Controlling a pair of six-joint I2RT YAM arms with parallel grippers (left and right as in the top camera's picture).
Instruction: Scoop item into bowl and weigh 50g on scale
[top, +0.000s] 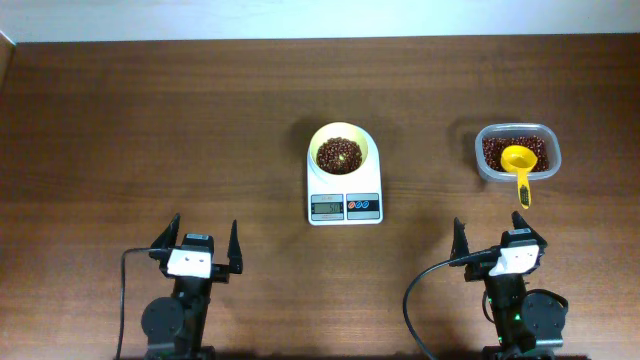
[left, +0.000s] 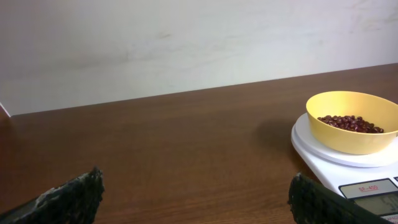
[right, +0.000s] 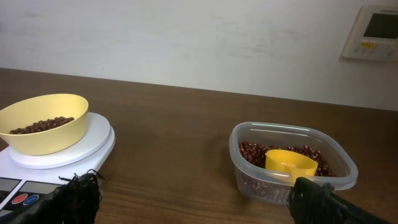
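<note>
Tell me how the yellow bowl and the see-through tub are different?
The bowl is round and solid pale yellow; the tub is a clear rounded rectangle. The bowl sits on the white scale; the tub sits straight on the table. The tub has a yellow scoop resting in it; the bowl has none. Both hold dark red-brown beans.

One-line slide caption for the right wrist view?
Bowl of beans sits on the scale; scoop rests in the tub.
</note>
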